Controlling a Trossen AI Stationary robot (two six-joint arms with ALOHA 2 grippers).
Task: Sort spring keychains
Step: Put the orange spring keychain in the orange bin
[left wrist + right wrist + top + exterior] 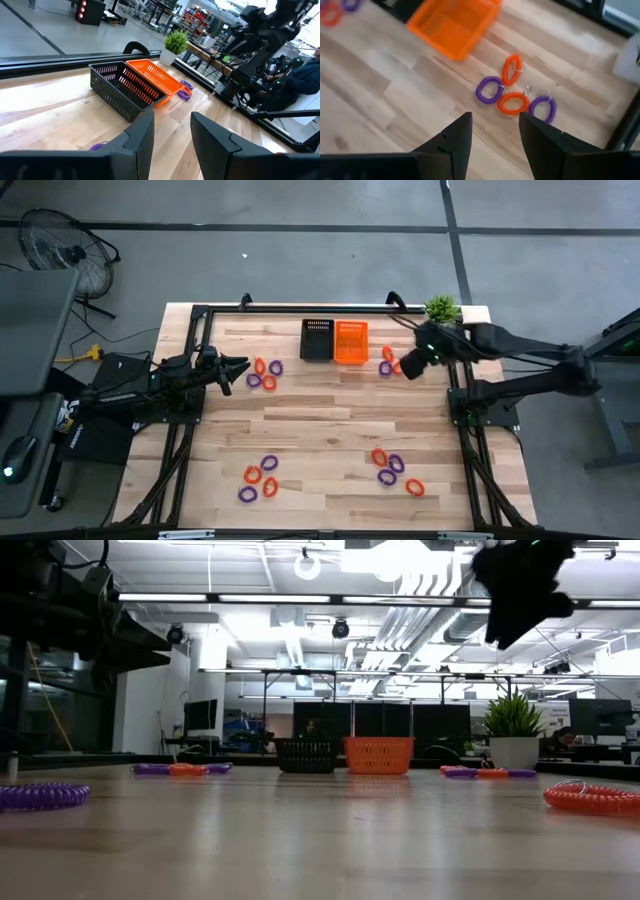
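Small coiled spring keychains, orange and purple, lie flat on the wooden table in four clusters: one by my left gripper [265, 372], one at the far right [512, 95], and two near the front edge [258, 477] [395, 470]. A black basket [317, 338] and an orange basket [350, 342] stand side by side at the far middle. My right gripper [494, 120] hangs open above the far-right cluster, slanting down, touching nothing. My left gripper [172, 117] stays level and open at the table's left, pointing toward the baskets.
A potted plant [441, 308] stands at the far right corner, close behind my right arm. A black frame rail [300, 308] runs along the far edge. The table's middle [320, 415] is bare wood. A fan [60, 245] stands on the floor beyond the left side.
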